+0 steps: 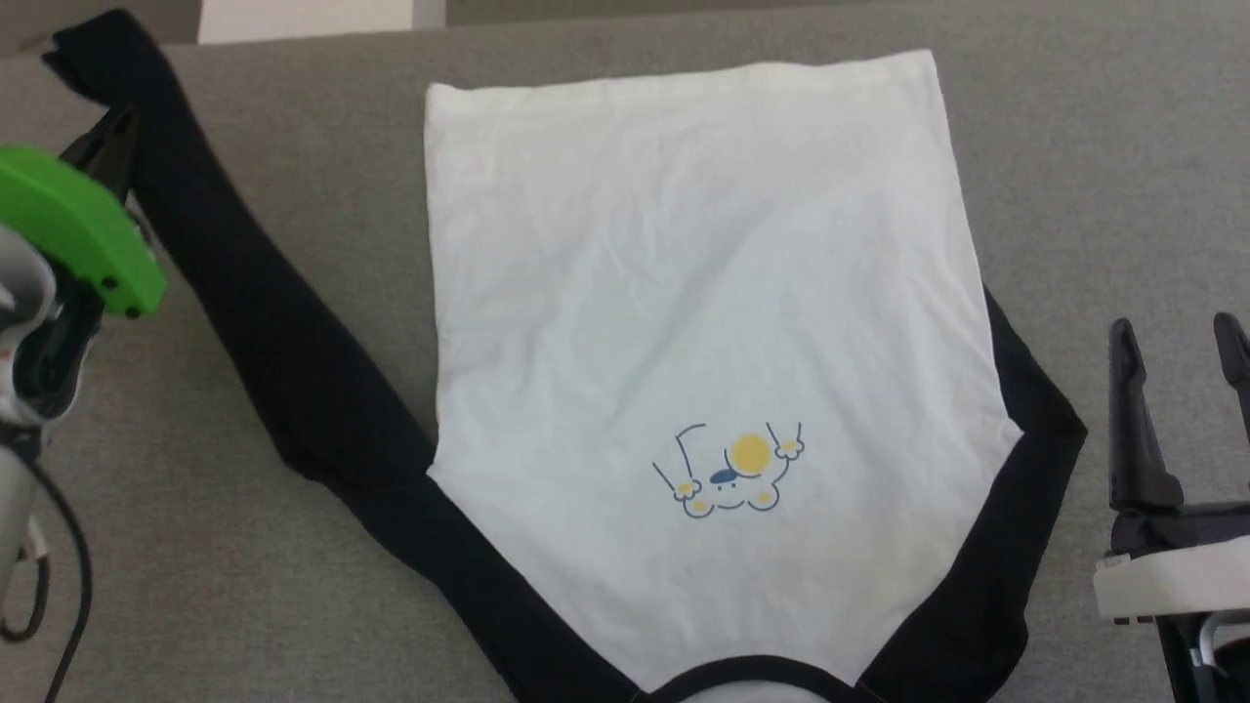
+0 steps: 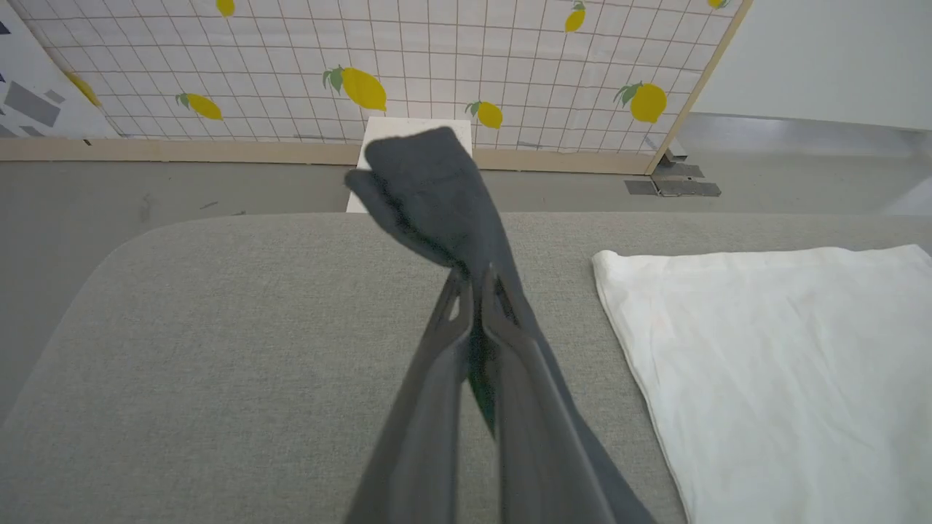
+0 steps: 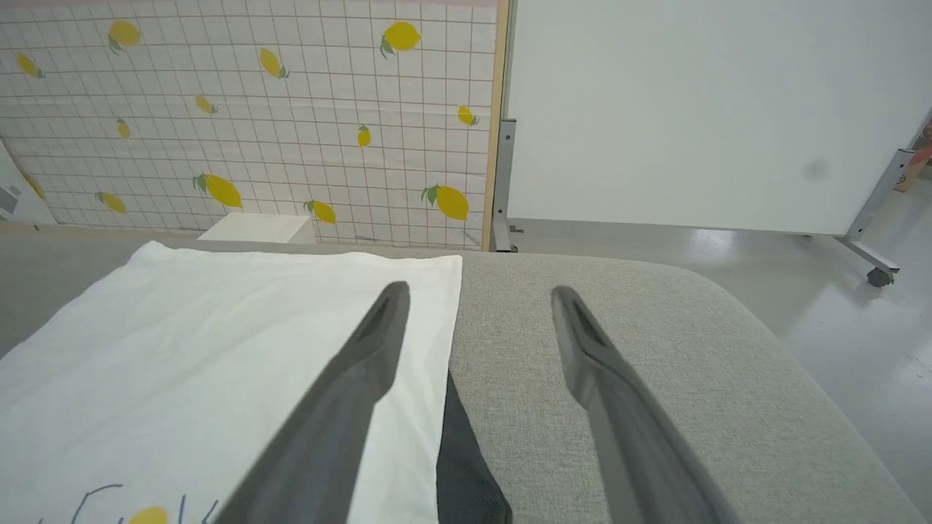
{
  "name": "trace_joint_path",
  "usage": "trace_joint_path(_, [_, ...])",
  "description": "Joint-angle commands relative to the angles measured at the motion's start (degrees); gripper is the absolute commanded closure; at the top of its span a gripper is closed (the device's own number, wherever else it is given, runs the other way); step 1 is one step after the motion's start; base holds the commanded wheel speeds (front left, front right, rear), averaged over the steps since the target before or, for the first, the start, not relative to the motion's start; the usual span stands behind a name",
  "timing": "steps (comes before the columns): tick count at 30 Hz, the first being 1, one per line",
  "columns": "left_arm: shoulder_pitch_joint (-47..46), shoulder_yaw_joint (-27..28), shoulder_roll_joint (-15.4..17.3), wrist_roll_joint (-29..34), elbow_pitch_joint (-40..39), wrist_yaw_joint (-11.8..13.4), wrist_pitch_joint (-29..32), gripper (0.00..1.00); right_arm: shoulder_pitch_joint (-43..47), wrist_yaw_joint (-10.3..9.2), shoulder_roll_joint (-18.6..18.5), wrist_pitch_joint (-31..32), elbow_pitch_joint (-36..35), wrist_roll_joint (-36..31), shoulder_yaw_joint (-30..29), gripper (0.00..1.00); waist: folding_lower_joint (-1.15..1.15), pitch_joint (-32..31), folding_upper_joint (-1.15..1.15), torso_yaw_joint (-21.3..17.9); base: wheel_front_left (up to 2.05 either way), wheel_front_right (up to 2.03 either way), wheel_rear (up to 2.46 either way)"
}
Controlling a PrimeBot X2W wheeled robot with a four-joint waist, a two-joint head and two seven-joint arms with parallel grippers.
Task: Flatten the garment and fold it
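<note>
The garment [image 1: 703, 293] lies face up on the grey table [image 1: 1094, 146], its black collar [image 1: 742, 674] nearest me and its hem at the far side. A small cartoon print [image 1: 732, 474] with a yellow circle sits on the chest. Its left black sleeve [image 1: 264, 312] stretches out to the far left corner. My left gripper [image 1: 107, 137] is shut on that sleeve near the cuff [image 2: 422, 189], which hangs lifted past the fingertips. The right black sleeve [image 1: 1035, 459] lies bent along the body's edge. My right gripper [image 1: 1177, 337] stands open and empty beside it, over the bare table.
The table's rounded far edge [image 2: 218, 225] drops to the floor. Beyond it stand a white box [image 2: 419, 127], a lemon-patterned screen [image 2: 437, 58] and a white panel on wheels [image 3: 692, 109]. A black cable [image 1: 59, 586] hangs by my left arm.
</note>
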Motion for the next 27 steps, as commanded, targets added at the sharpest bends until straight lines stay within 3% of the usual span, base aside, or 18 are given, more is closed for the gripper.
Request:
trace_joint_path(1, [2.9,1.2,1.4,-1.3,-1.2,0.7,-0.7,1.00,1.1,-0.08,0.1,0.0,0.1,0.5,-0.3,0.00,0.00,-5.3,0.00,1.6,0.00,0.00,0.00])
trace_joint_path(11, [17.6,8.3,7.6,-5.7,-5.5,3.6,-3.8,1.00,5.1,-0.08,0.1,0.8,-0.3,1.8,-1.4,0.00,0.00,-12.3,0.00,3.6,0.00,0.00,0.00])
trace_joint_path(22, [24.4,7.8,7.4,-5.3,-11.9,7.4,-4.2,1.00,8.0,-0.08,0.1,1.7,-1.1,3.1,-1.4,0.00,0.00,-16.5,0.00,5.2,0.00,0.00,0.00])
trace_joint_path(27, [25.4,7.5,7.6,-3.0,-18.6,10.0,-5.2,1.00,8.8,-0.08,0.1,2.0,-2.2,3.3,-3.1,0.00,0.00,-17.3,0.00,5.1,0.00,0.00,0.00])
